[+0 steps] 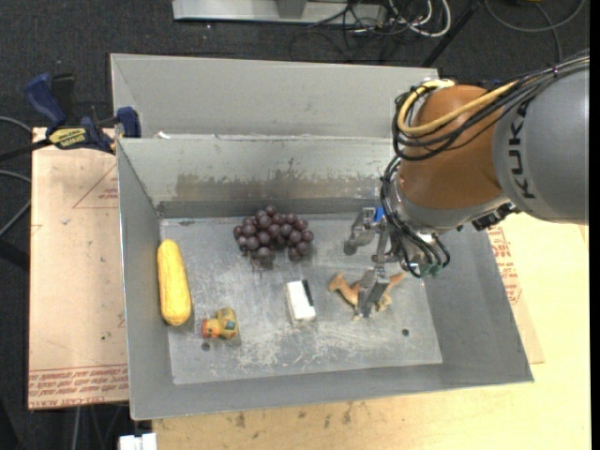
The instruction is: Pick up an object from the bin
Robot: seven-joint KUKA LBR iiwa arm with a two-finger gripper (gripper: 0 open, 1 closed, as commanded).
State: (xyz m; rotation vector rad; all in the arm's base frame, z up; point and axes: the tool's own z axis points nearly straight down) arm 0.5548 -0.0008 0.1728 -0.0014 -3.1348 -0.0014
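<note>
One tan toy point(345, 289) was seen under the pincer point(373, 300), whose clench could not be told; if squeezed off-centre, it might be nudged away.

Dark carpet floor point(56, 26) — tangled black cables point(412, 12) along the top.

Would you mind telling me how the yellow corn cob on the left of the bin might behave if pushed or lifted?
The corn cob is long and rounded, so a sideways push would probably roll it. It looks like a rigid toy, likely keeping its shape when lifted.
</note>
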